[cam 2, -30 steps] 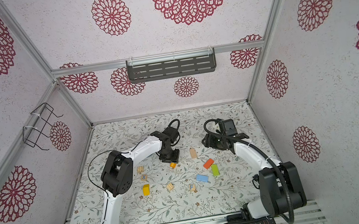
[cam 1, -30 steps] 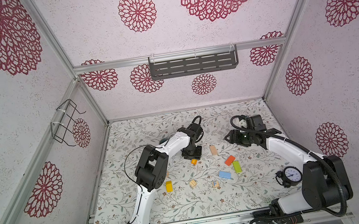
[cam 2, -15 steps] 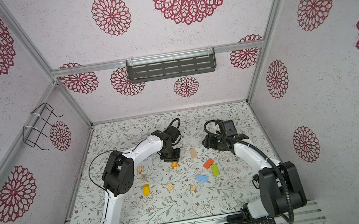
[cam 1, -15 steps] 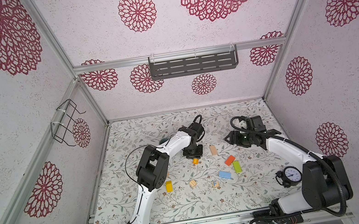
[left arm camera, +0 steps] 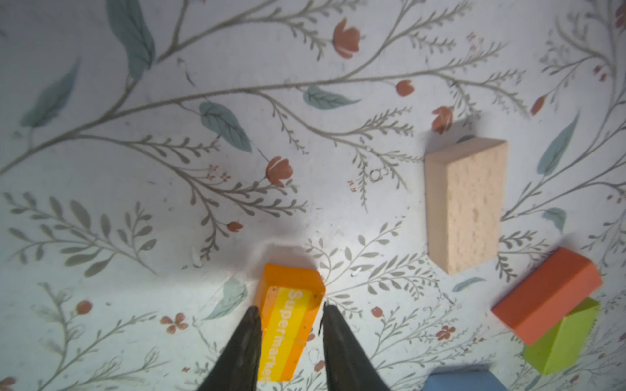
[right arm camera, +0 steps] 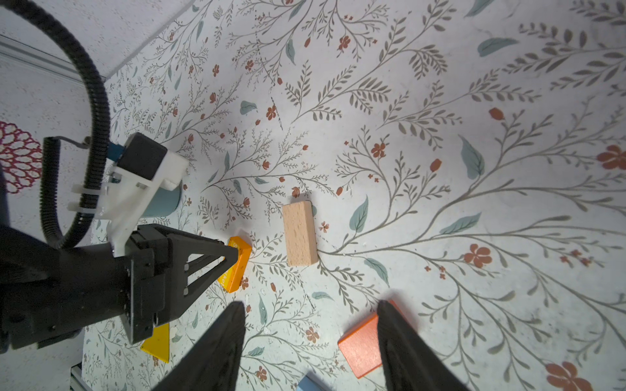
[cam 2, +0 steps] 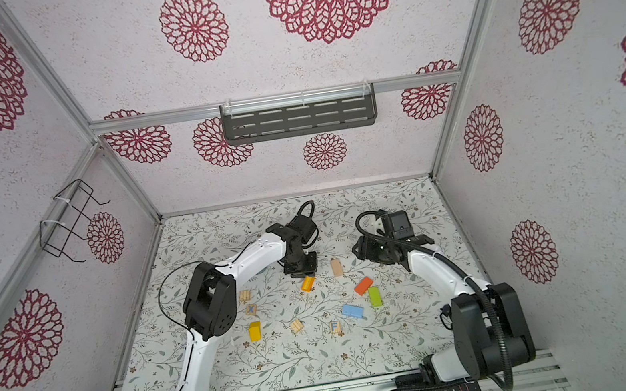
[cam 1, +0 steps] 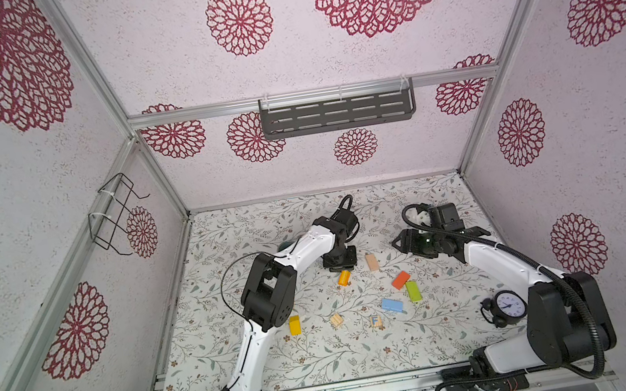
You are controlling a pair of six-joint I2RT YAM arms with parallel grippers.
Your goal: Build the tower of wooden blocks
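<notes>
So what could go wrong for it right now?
1. The orange block sits skewed between the fingers of the left gripper, so it might twist or slip when lifted.
2. The red block lies close beside the green block; grabbing one may knock the other.
3. The open right gripper hovers nearby, so the two grippers could bump.

Bright, diffuse light gives soft, short shadows in both top views, whose edges bend wide-angle, while the left wrist view is slightly blurred, with glare on the worktop (left arm camera: 189, 284).
</notes>
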